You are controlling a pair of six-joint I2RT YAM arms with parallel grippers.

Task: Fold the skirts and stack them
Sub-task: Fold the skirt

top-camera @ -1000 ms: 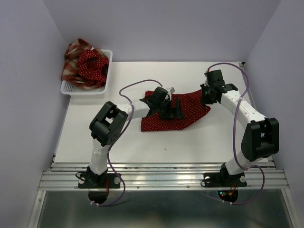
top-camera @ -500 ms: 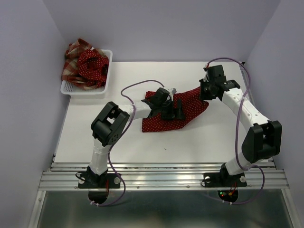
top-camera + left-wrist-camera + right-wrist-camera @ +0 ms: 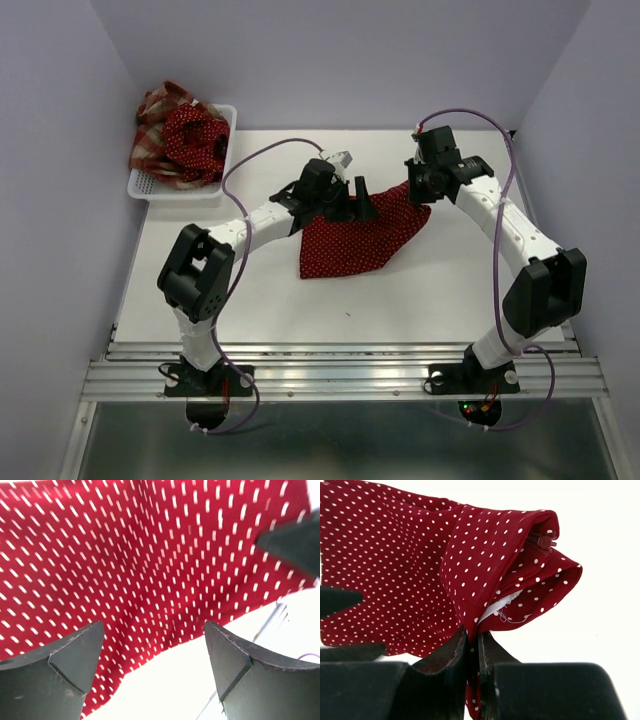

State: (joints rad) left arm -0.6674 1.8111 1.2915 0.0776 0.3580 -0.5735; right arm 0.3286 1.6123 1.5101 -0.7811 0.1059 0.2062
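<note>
A dark red polka-dot skirt (image 3: 358, 240) lies on the white table in the middle. My right gripper (image 3: 417, 190) is shut on its right corner, and the right wrist view shows the cloth (image 3: 485, 570) pinched between the jaws and bunched up above them. My left gripper (image 3: 355, 205) is open over the skirt's upper left edge and holds nothing; the left wrist view shows the cloth (image 3: 150, 555) beyond the spread fingers (image 3: 75, 655). A second polka-dot skirt (image 3: 192, 135) and the plaid skirt (image 3: 155, 115) sit heaped in the basket at the back left.
A white mesh basket (image 3: 185, 188) stands at the table's back left corner. Purple walls close in on the left, back and right. The metal rail (image 3: 340, 375) with the arm bases runs along the near edge.
Both grippers moved toward the back of the table. The right gripper dragged the skirt's right corner back and left. The left gripper left the skirt's middle for its upper edge.
</note>
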